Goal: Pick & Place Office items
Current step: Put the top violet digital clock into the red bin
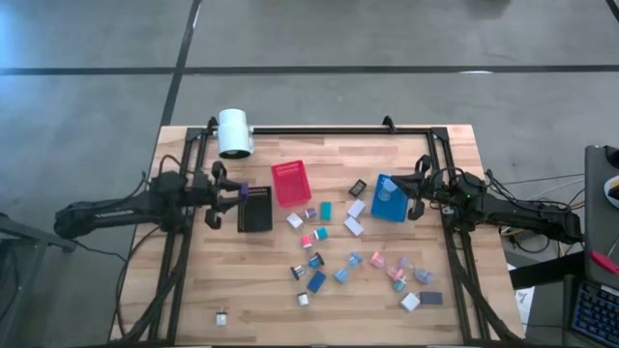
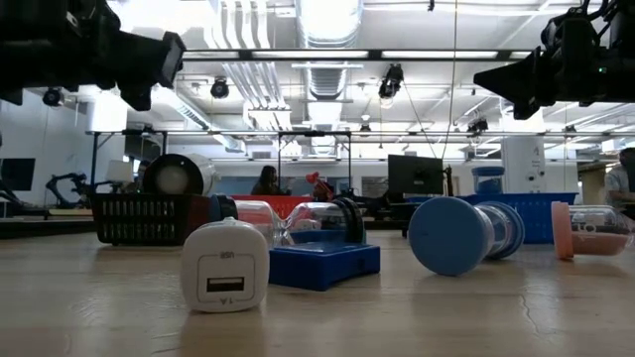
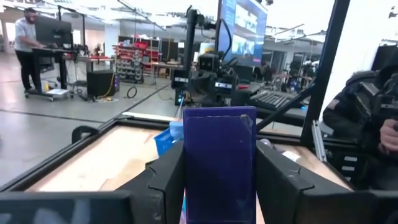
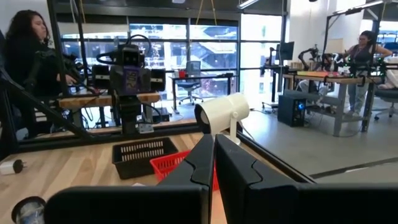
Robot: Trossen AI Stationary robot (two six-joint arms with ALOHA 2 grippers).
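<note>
- Two fingers of the left gripper (image 3: 219, 186) clamp a flat dark-blue block (image 3: 219, 163), held upright above the black slotted bin (image 1: 255, 208).
- Right gripper (image 4: 213, 163) is pressed shut and empty, poised over the blue bin (image 1: 389, 198).
- Between the arms, the red bin (image 1: 290, 183) stands near the scattered office items (image 1: 353, 259) on the wooden table (image 1: 251, 290).
- One small white piece (image 1: 221, 316), possibly a charger, lies apart.

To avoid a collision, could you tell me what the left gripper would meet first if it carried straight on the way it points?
Probably the right gripper, facing it from opposite. The left gripper, holding a dark blue block, seems higher than the red bin; depth is unclear.
</note>
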